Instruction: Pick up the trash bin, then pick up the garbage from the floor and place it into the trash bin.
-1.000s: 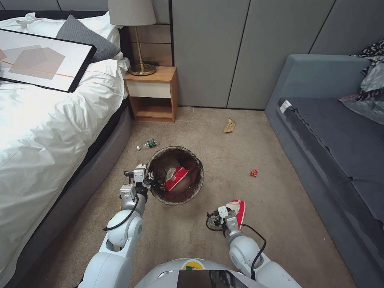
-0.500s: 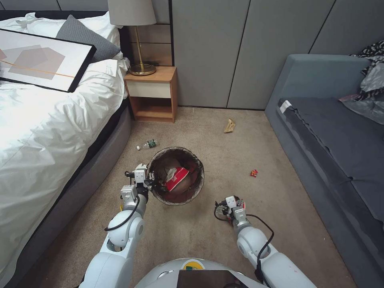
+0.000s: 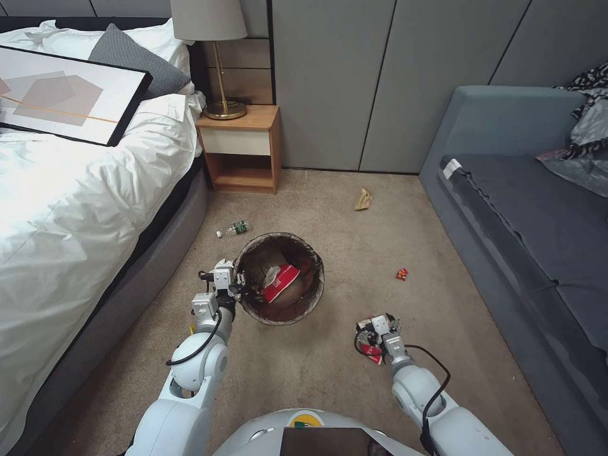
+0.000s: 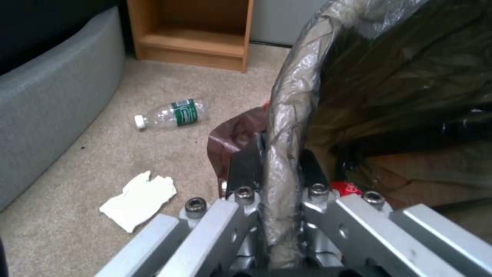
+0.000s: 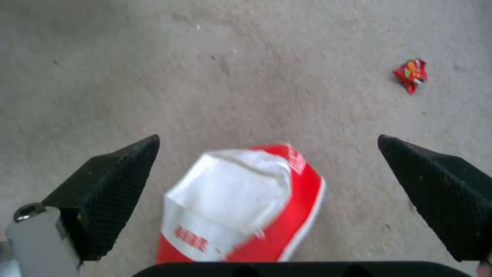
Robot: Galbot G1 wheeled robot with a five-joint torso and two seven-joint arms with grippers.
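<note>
Your right gripper [image 5: 266,192] is spread wide, red-and-white carton [image 5: 241,204] centred between fingertips; left gripper [image 4: 276,181] clamped on trash bin [image 3: 315,288] rim.

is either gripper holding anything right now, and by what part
Left gripper is shut on the trash bin, pinching its rim. Right gripper is open over a red-and-white carton, holding nothing.

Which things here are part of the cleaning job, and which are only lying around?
Part of the job:
trash bin, rim held by the left pincer
red-and-white carton on the carpet between the open right pincer fingers
clear bottle
white tissue
tan paper bag
small red wrapper

Only lying around:
lamp
nightstand
framed picture
</note>
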